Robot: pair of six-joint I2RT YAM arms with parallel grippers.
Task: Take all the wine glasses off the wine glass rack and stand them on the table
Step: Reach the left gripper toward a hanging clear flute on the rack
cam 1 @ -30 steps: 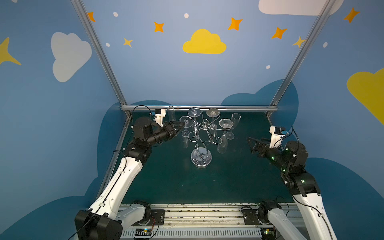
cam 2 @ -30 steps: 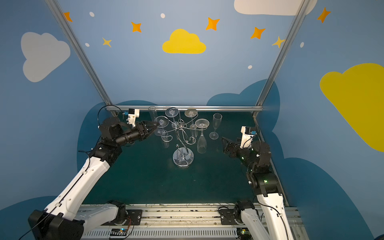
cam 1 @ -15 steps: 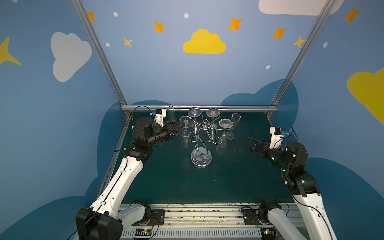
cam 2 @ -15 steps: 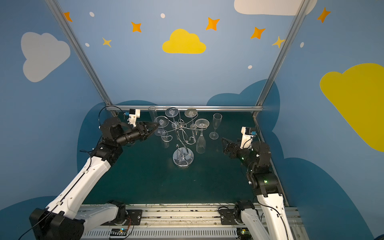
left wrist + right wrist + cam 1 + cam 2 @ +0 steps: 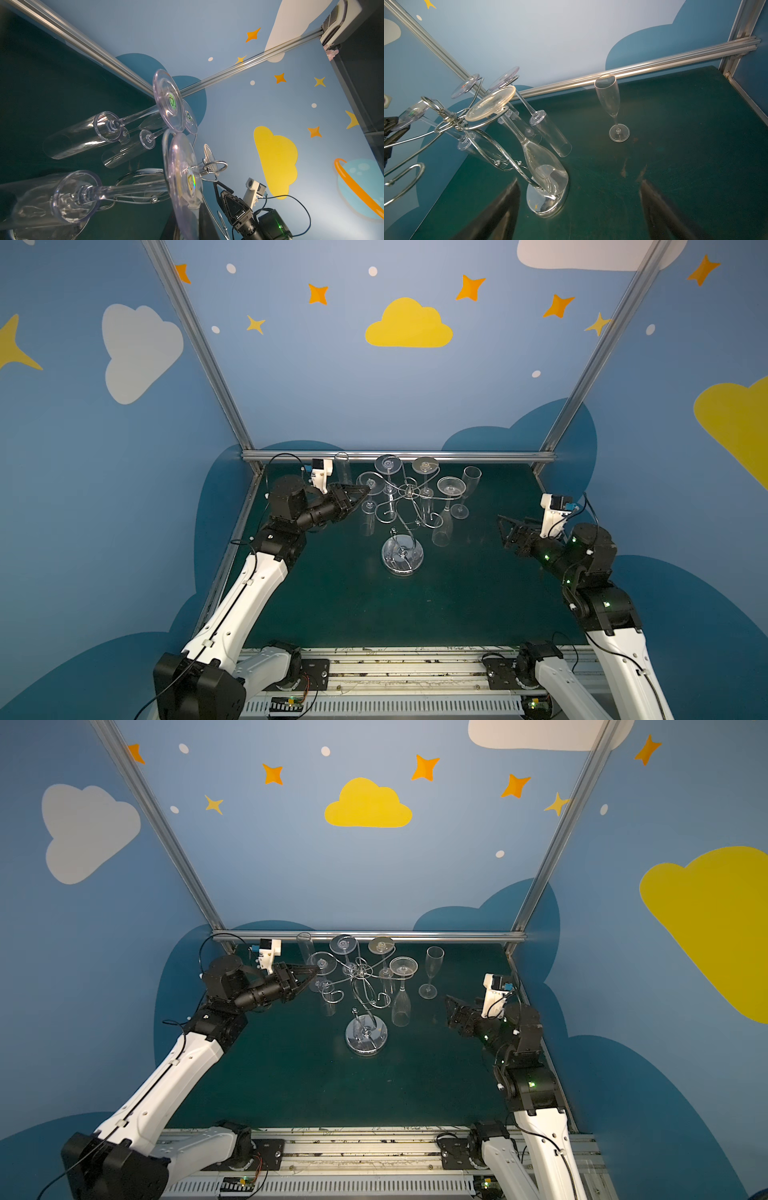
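Booth lit evenly from above, soft, slightly dim; only faint shadows on the mat [image 5: 353, 605]. Both top views are sharp, with wide-angle lean on the frame posts [image 5: 197, 344] near the edges. On my right gripper [image 5: 579, 182], the fingers [image 5: 500, 214] are out-of-focus dark smears. Glare on the wine glass rack [image 5: 548, 199] base. Left wrist view: nearest wine glass [image 5: 185, 187] foot soft, rainbow glint.

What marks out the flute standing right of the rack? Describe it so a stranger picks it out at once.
Find the silver rack in the middle of the green table. To its right in both top views, clear of its arms, a flute stands by itself on its own foot. It is rim up, whereas the rack's glasses hang foot up.
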